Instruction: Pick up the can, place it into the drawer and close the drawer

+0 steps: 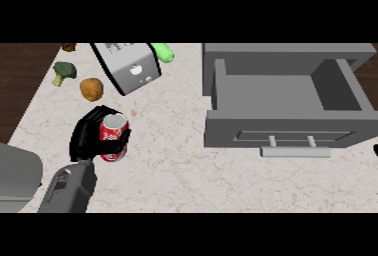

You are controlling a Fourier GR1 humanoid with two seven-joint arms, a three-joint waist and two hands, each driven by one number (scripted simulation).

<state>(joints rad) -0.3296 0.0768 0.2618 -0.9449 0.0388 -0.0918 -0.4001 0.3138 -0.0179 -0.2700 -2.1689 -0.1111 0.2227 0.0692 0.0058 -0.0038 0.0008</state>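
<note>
Left robot hand (90, 134) reached from lower left, fingers curled round red can (113, 136) on marble surface (177, 165), left of open grey drawer (284, 102). Right robot hand was out of view.

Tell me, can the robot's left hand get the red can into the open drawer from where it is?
Probably yes. The left hand is curled round the can, the drawer stands open to its right, and only bare counter lies between them.
</note>
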